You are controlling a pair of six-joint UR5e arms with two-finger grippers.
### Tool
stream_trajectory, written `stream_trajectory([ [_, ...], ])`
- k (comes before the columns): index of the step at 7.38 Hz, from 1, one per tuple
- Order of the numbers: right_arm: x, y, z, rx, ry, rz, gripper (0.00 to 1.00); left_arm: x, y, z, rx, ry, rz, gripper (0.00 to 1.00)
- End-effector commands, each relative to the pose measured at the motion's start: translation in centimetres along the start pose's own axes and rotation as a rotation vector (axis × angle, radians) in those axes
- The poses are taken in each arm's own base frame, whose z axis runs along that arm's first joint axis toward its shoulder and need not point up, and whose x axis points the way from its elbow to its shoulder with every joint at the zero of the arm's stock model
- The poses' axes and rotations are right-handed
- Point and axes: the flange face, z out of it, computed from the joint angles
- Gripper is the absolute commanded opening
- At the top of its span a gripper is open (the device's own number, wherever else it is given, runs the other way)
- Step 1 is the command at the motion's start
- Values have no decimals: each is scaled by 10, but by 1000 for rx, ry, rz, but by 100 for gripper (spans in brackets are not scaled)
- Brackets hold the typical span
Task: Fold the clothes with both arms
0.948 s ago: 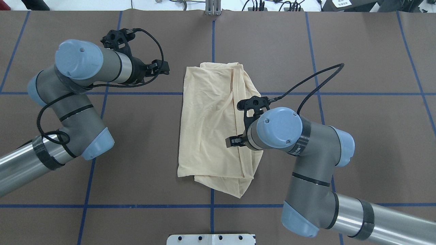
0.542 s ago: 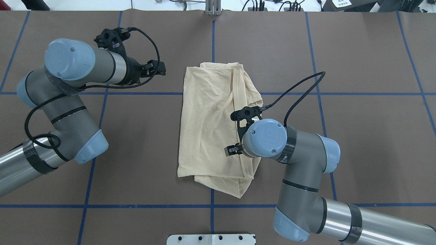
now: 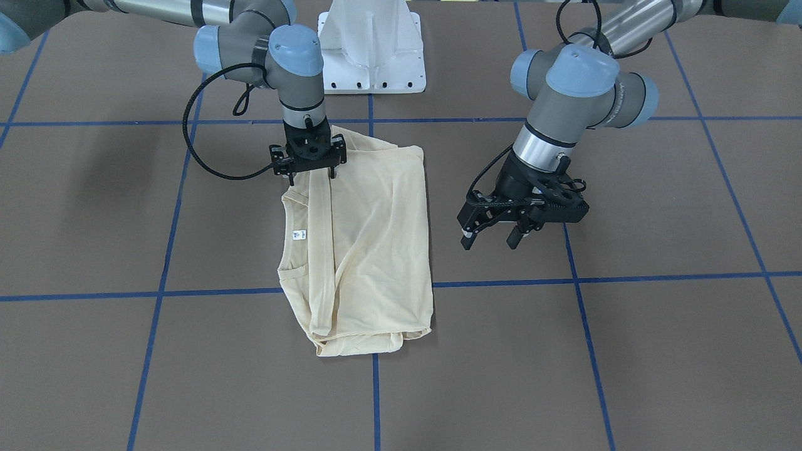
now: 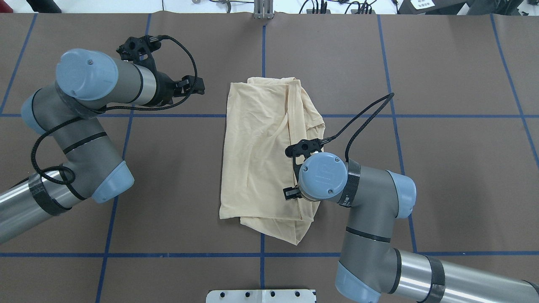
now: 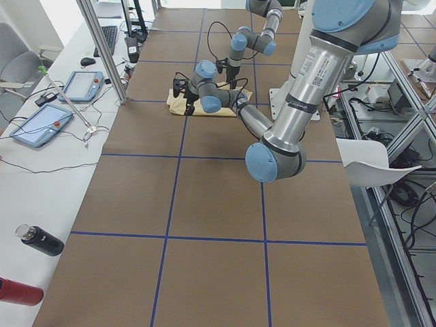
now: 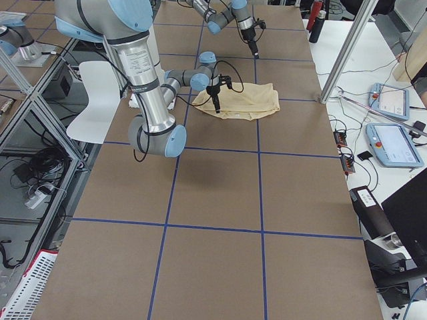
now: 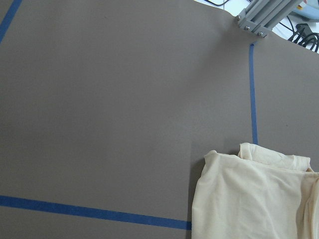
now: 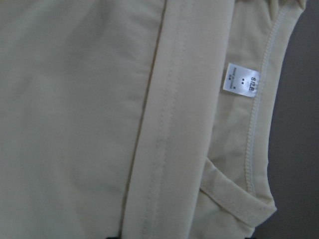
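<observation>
The pale cream-yellow shirt (image 3: 376,238) lies folded lengthwise into a tall rectangle at the table's middle (image 4: 257,155). Its neck opening and small white label (image 3: 299,234) face up on the robot's right side. My right gripper (image 3: 311,180) points straight down at the shirt's near right part. It is open, with one finger on either side of a folded band of cloth. The right wrist view is filled with cloth (image 8: 75,124) and the label (image 8: 241,81). My left gripper (image 3: 489,241) hangs open and empty over bare table, left of the shirt (image 7: 249,199).
The brown table cover is marked by blue tape lines (image 4: 262,50). The white pedestal base (image 3: 373,56) stands at the robot's edge. A metal post (image 4: 263,10) stands at the far edge. Tablets (image 5: 85,85) and bottles (image 5: 41,240) lie on a side bench.
My right arm has drawn back toward the robot and come lower over the shirt's near right part. The left arm shifted slightly left, then held still. The shirt has not moved.
</observation>
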Motion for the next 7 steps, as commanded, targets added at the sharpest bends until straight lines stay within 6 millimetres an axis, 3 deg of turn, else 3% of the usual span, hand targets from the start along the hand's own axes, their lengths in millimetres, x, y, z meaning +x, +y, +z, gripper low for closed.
stream_trajectory([
  [1, 5, 4, 4, -16, 23, 1, 74, -2, 1, 4, -4, -7, -1, 100],
  [4, 14, 9, -4, -42, 40, -16, 70, -1, 2, 5, -5, -6, 0, 100],
  [5, 24, 11, -19, -50, 62, -52, 70, 0, 3, 5, -6, -3, 2, 100],
  [7, 49, 22, -13, -72, 109, -57, 70, 3, 3, 4, -5, 2, 1, 100],
])
